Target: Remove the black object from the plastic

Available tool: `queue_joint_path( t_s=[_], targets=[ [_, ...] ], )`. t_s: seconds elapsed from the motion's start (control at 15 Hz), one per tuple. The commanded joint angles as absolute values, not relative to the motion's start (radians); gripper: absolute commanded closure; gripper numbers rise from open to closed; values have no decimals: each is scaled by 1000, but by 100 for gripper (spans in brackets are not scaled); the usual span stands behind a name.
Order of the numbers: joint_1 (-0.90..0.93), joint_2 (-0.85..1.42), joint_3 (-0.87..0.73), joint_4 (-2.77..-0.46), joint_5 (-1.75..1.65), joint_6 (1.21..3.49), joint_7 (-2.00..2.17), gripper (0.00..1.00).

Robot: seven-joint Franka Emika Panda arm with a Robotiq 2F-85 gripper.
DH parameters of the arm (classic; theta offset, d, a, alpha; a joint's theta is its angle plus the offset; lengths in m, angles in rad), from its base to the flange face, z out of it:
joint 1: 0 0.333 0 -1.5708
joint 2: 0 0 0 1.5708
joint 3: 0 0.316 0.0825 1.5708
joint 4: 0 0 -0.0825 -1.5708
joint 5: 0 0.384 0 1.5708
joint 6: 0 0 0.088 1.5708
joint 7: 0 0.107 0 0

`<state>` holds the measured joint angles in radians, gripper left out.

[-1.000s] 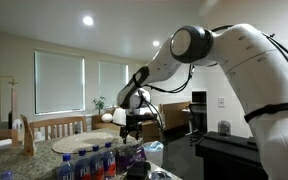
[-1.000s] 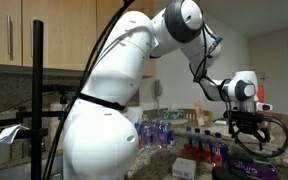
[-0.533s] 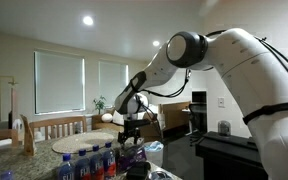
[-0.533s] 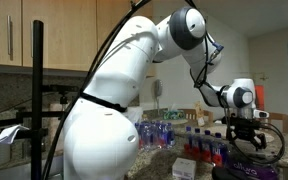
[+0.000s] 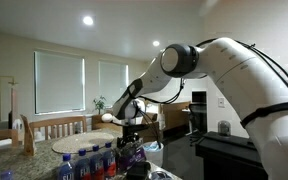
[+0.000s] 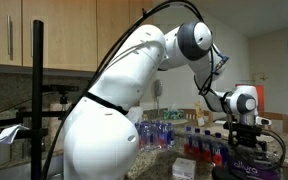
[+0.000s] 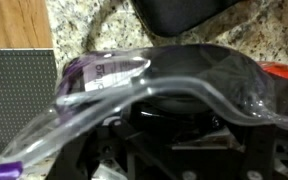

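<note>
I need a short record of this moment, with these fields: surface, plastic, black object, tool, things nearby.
surface: speckled granite countertop
plastic: clear crumpled plastic wrapping with a purple label, lying over the black object
black object: rounded black object, seen through the wrapping, not yet removed
tool: tool low over the wrapping; open; whether it is starting to close cannot be told
things nearby: pack of bottles with blue caps on the same countertop

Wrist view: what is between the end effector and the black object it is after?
A clear plastic wrapper arches over the black object, covering it; only the wrist view shows this plainly.
</note>
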<state>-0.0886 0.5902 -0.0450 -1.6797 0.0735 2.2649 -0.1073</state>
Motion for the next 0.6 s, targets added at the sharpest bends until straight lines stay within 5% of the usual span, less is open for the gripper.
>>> queue_joint_path(
  t_s=[0.0,0.53],
  targets=[
    [-87,611,-44,-1639,58,2230,-77,40],
    [-90,629,-28,-1613,67,2196,-97,89]
  ],
)
